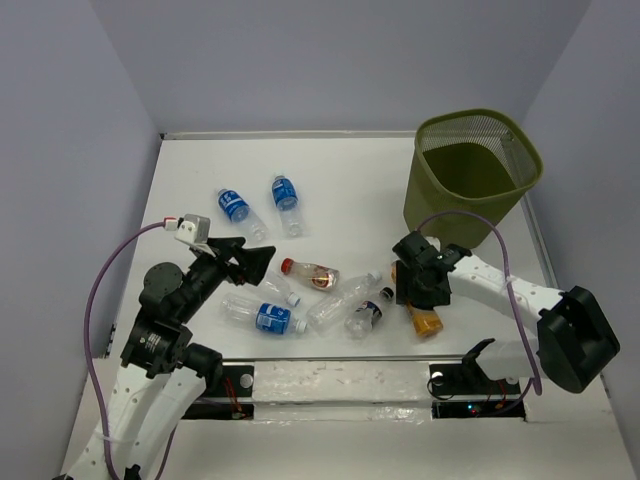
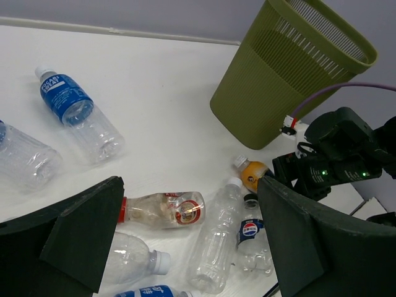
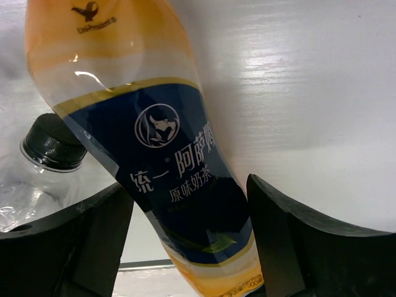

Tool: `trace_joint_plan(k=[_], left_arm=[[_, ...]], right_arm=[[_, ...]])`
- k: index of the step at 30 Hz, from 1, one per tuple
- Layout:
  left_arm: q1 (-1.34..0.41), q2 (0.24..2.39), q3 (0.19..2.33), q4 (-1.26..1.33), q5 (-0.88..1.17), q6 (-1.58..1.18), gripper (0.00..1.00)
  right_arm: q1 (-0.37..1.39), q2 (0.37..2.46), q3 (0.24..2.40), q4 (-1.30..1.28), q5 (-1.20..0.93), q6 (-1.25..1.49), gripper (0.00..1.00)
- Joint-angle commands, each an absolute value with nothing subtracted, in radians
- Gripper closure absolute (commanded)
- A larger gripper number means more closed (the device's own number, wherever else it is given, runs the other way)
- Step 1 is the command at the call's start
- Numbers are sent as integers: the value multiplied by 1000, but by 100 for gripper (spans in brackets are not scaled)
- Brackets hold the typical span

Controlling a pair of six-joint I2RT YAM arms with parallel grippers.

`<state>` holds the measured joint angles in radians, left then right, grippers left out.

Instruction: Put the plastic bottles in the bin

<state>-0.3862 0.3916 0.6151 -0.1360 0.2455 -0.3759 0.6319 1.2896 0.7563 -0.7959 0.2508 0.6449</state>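
Pincer on the left arm [image 1: 258,262] is spread wide, nothing in it, hovering over the near pile. Two blue-labelled bottles [image 1: 235,208] lie well apart from it at the back left. The red-capped bottle [image 2: 162,209] lies on its side between the left fingers [image 2: 74,229] in the wrist view, below them and not touched. Beside it are a label-less bottle [image 1: 340,300] and a dark-capped bottle [image 1: 368,312], all flat on the table [image 1: 340,180].

The right pincer [image 3: 189,204] straddles the orange bottle [image 3: 179,185] at its dark label, one finger on each side. I cannot tell whether it is squeezing or just beside it.

These bottles are probably light, thin-walled, slick and easy to dent. The orange one may hold liquid, so it could be heavier. The labelled mid-body is the best hold.

The bin [image 1: 470,185] stands at the back right, near the right arm.
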Motion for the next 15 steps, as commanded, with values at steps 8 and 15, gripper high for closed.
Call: trace_joint_plan(k=[8, 15], left_arm=[[-388, 448, 635, -162, 108, -428, 1], [-388, 515, 646, -199, 40, -453, 1]], right_arm=[[687, 1305, 744, -767, 298, 700, 22], [696, 1304, 747, -759, 314, 698, 49]])
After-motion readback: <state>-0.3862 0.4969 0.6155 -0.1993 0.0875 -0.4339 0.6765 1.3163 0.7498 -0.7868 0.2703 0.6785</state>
